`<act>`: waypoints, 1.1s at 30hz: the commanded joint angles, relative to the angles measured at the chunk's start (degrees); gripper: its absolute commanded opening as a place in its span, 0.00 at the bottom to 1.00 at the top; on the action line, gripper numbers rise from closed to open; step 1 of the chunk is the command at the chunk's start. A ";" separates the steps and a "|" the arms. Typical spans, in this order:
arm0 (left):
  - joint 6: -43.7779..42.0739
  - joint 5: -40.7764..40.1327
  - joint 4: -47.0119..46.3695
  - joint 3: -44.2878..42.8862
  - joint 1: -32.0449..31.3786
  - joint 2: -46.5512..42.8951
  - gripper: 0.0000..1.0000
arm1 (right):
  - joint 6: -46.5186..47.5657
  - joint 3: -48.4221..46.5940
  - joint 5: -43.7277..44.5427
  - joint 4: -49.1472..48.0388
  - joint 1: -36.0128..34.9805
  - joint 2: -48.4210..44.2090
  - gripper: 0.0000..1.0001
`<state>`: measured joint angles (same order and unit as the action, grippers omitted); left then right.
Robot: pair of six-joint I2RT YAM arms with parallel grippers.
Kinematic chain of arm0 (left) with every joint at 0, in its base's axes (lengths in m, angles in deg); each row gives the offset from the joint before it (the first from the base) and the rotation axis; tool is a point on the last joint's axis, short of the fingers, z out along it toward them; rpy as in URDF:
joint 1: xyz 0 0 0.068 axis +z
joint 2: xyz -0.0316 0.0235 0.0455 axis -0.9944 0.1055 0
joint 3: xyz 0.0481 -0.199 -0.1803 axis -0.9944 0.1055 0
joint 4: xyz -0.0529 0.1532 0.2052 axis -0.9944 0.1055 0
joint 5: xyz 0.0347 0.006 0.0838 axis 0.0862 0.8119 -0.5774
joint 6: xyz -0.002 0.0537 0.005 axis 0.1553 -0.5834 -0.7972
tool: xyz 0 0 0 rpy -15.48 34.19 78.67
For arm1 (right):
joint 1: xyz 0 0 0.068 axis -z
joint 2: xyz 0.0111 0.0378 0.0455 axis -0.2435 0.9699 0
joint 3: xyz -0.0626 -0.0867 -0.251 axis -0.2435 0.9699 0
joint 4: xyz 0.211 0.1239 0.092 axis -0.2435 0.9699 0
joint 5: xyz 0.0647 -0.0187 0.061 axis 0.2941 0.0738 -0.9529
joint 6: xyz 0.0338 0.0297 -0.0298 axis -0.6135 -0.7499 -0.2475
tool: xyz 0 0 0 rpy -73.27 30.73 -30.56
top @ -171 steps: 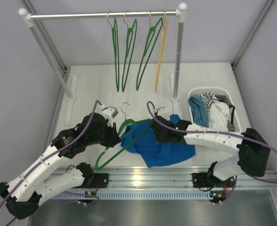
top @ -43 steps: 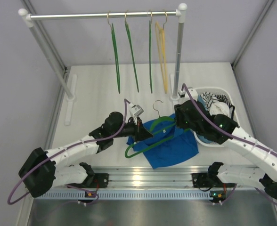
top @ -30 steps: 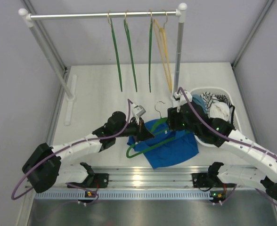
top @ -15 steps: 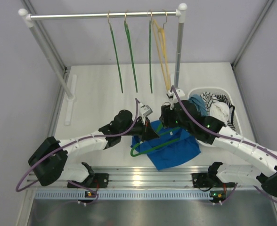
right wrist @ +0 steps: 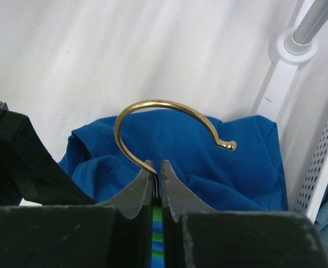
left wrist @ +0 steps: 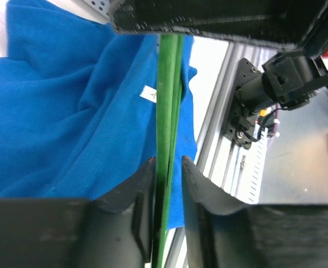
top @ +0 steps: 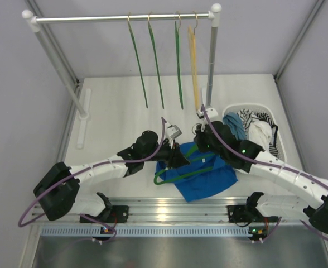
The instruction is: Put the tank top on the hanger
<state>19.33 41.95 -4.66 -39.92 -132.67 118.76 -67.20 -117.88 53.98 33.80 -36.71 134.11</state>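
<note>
Right fingers (right wrist: 139,192) clamped on hanger (left wrist: 167,100) hook stem; left fingers (left wrist: 128,195) slightly parted around its green arm, tank top (left wrist: 58,111) bunched on surface (top: 114,111) underneath.

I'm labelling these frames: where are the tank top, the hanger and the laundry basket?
tank top (left wrist: 58,111): left wrist view, rumpled middle.
hanger (left wrist: 167,111): left wrist view, green bar.
laundry basket (top: 246,105): top view, far rim.

L gripper (left wrist: 167,167) straddles green hanger (left wrist: 168,100) w/ slight slack, bar running upright btwn its fingers; blue tank top (left wrist: 69,111), white label (left wrist: 148,94) showing, lies crumpled beneath at left.
</note>
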 commanded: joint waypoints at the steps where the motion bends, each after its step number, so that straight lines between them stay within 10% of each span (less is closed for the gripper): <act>1: 0.20 -3.19 -1.85 -2.21 -0.31 -1.76 0.33 | 0.19 1.98 -0.74 -2.78 0.27 -2.67 0.00; 17: 9.51 -27.09 18.45 -3.17 -0.23 -7.13 0.40 | 2.04 7.00 -4.35 -5.77 0.09 -8.91 0.00; 33: 10.13 -19.02 29.88 -8.97 -0.31 1.83 0.47 | 1.78 7.53 -3.47 -5.60 0.01 -10.23 0.00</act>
<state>29.08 20.70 24.67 -45.93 -132.76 118.80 -65.36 -110.78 50.24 31.22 -36.73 125.66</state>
